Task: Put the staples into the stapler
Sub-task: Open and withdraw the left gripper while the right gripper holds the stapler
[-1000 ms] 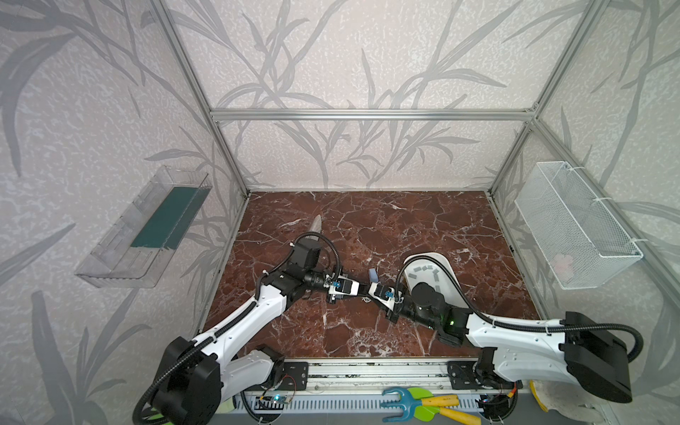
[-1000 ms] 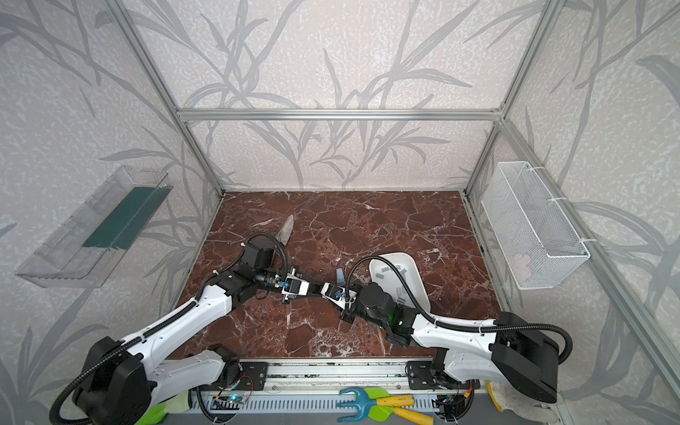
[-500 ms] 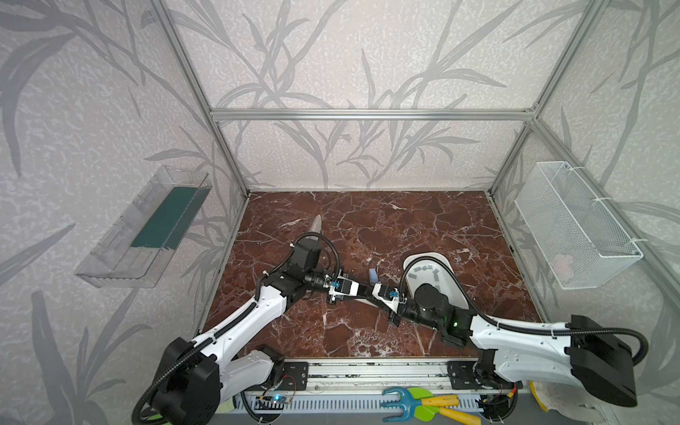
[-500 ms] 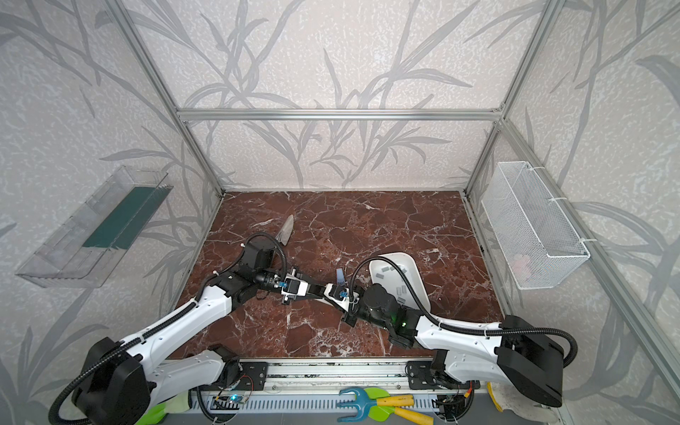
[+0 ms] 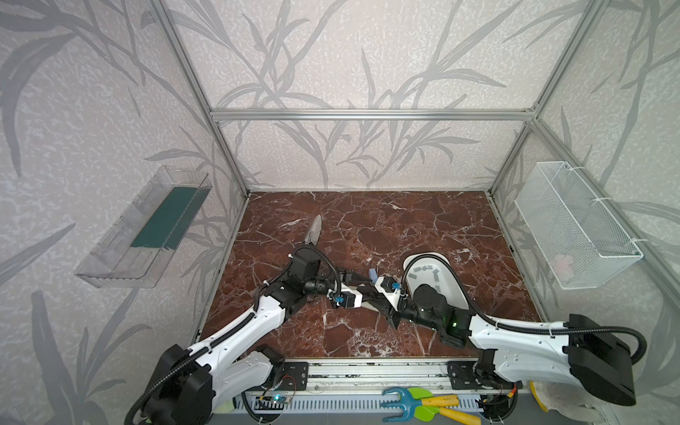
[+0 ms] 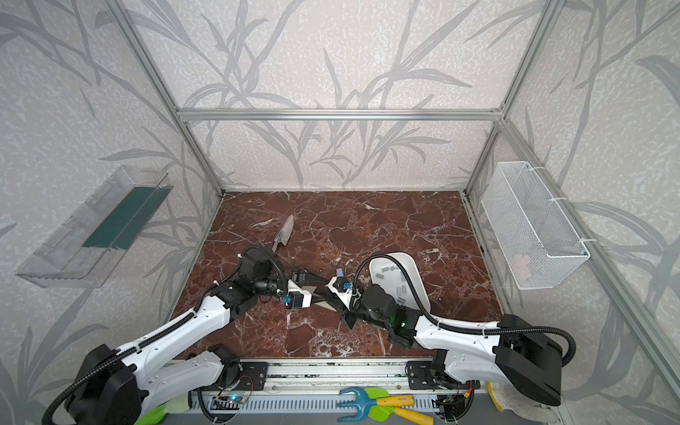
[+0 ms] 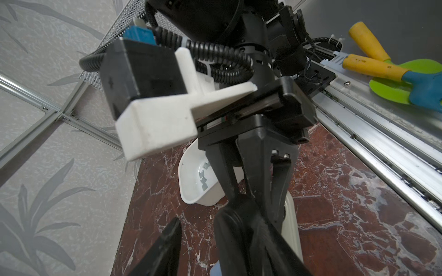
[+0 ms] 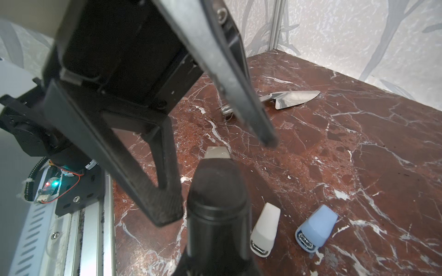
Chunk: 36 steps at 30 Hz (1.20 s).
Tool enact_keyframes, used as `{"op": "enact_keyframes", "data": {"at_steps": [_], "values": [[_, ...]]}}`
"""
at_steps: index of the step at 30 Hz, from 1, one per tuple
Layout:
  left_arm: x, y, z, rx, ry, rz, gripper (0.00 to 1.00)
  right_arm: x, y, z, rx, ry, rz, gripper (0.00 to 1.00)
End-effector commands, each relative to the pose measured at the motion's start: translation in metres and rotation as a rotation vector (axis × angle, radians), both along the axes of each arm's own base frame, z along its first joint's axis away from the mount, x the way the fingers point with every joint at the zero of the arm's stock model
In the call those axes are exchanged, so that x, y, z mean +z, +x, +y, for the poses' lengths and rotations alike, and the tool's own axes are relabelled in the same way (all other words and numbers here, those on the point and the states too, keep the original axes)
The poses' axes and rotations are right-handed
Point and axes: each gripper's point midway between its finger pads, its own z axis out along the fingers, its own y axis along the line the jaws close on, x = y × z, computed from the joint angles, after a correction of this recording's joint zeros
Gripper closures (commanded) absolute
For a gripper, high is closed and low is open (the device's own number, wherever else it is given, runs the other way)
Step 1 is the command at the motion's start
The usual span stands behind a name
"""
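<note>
trouble sits at the middle of the worktop (image 5: 368, 228), where the two arms meet tip to tip. the right end effector (image 8: 216, 165) is clenched on a staple strip (image 8: 216, 153), a small grey piece pinched at the very tips. the left end effector (image 7: 201, 218) is released, its jaws spread to either side of that strip and grasping nothing. one of its fingers (image 8: 166, 198) sits just beside the right arm's finger. any sideways drift could knock the two together and flick the strip loose, and so slight a hold could let it twist or slip out.

just past the tips, at about 1 o'clock in a top view, lies the blue stapler (image 5: 372, 274), with the white stapler (image 8: 265, 229) beside it. both look shut and neither is held, so i judge that a strip pushed at either would only skate it across the smooth marble.

at 3 o'clock the rest of the staples (image 6: 386, 269) lie loose in a white tray (image 6: 417, 285). the right arm's cable (image 6: 404, 272) loops over it and could snag the rim as the arm swings. farther off, at 11 o'clock, a metal server (image 5: 314, 232) lies well apart from all this.
</note>
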Motion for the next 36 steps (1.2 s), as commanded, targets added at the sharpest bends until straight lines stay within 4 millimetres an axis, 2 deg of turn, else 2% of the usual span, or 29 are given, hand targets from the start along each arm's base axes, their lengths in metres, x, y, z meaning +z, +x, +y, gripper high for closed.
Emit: {"op": "enact_keyframes", "data": {"at_steps": [1, 12, 17, 22, 24, 30, 36], "values": [[-0.007, 0.001, 0.002, 0.007, 0.038, -0.099, 0.47, 0.054, 0.010, 0.004, -0.046, 0.158, -0.052, 1.00], [-0.025, 0.006, -0.006, 0.048, 0.082, -0.195, 0.50, 0.059, 0.009, 0.004, -0.047, 0.196, -0.026, 1.00], [-0.028, 0.025, -0.006, 0.142, 0.100, -0.232, 0.55, 0.061, 0.006, 0.004, -0.039, 0.209, -0.019, 1.00], [-0.009, 0.053, -0.003, 0.303, 0.028, -0.283, 0.60, 0.063, 0.003, 0.003, -0.032, 0.222, -0.011, 1.00], [-0.003, 0.056, -0.003, 0.326, 0.006, -0.292, 0.60, 0.063, 0.001, 0.003, -0.030, 0.230, -0.002, 1.00], [-0.002, 0.062, -0.003, 0.356, -0.013, -0.278, 0.60, 0.066, -0.005, 0.005, -0.034, 0.250, 0.012, 1.00], [0.029, 0.085, 0.004, 0.521, -0.158, -0.243, 0.57, 0.061, -0.008, 0.008, -0.062, 0.222, -0.002, 1.00]]}}
